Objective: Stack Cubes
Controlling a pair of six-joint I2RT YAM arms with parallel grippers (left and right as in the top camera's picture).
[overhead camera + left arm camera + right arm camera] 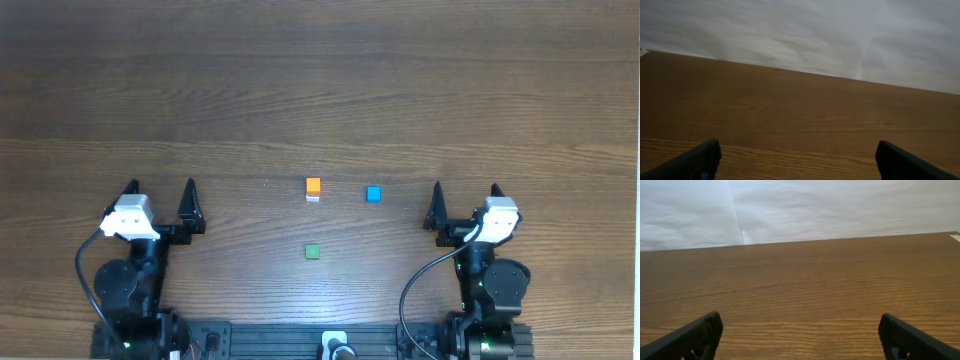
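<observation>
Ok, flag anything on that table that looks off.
Nothing spilled or damaged. One oddity: a white strip shows against the orange cube, perhaps another cube under it; I cannot tell. The blue cube and green cube lie apart, single.

The table (pixel 320 80) is brown with a streaky wood grain. The orange cube (pixel 313 185) shows a white edge, the blue cube (pixel 373 193) is bright and the green cube (pixel 312 252) is plain. The left gripper (pixel 160 192) and right gripper (pixel 466 194) are black, capped white.
</observation>
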